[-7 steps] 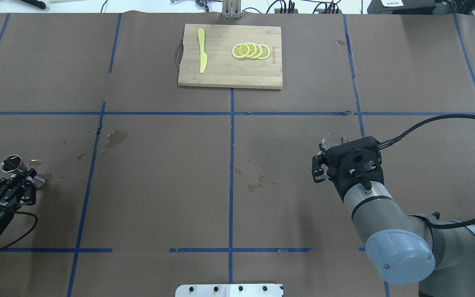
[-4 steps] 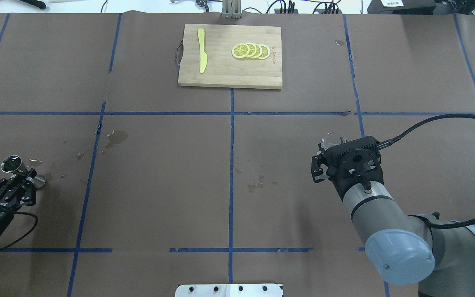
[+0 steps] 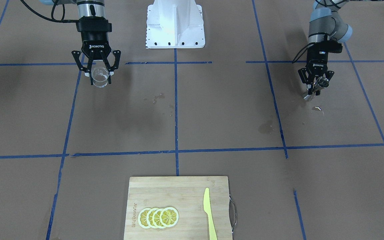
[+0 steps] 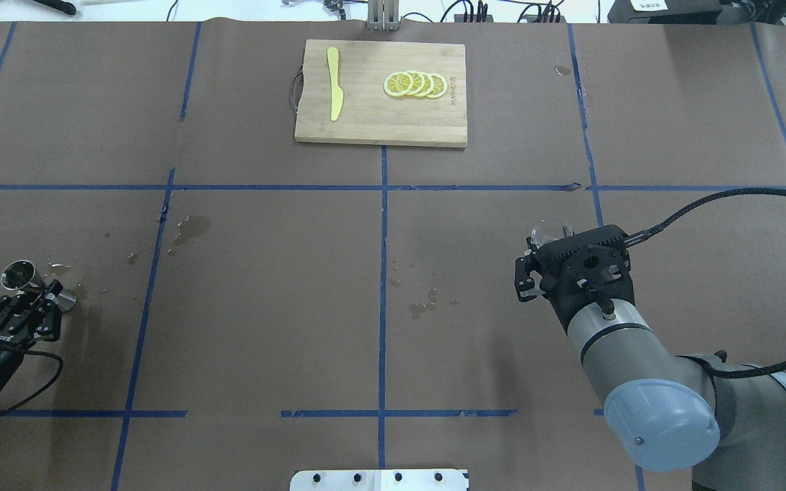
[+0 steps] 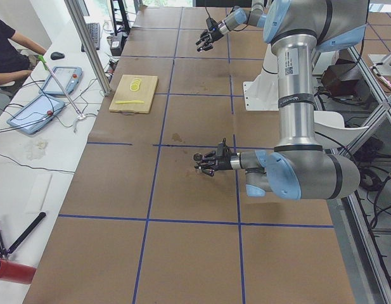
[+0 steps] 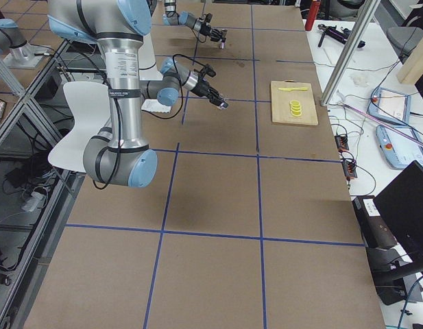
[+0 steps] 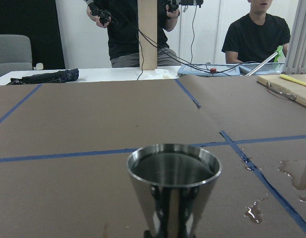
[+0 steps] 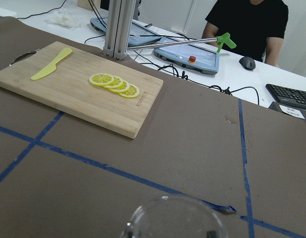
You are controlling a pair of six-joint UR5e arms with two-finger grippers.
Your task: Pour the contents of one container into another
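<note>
The steel jigger point(image 4: 22, 276) leans at the table's left edge, and my left gripper point(image 4: 44, 298) is opening around its narrow waist. In the front-facing view the jigger point(image 3: 319, 84) hangs tilted in that gripper point(image 3: 314, 88), its lower cone at or just above the paper. The left wrist view shows the jigger's upper cone point(image 7: 173, 186) close up, dark inside. On the right, the clear glass cup point(image 3: 99, 79) sits upright in my right gripper point(image 3: 100, 75), which is shut on it. From overhead, only the cup's rim point(image 4: 547, 230) shows past the wrist. The right wrist view catches its rim point(image 8: 173, 214).
A wooden cutting board point(image 4: 379, 129) at the far middle carries lemon slices point(image 4: 415, 84) and a yellow knife point(image 4: 333, 92). Wet spots mark the paper by the left line point(image 4: 192, 228) and near the centre point(image 4: 424, 307). People sit beyond the far edge.
My left gripper and the jigger have hardly moved. The right arm and the glass cup have not moved.
</note>
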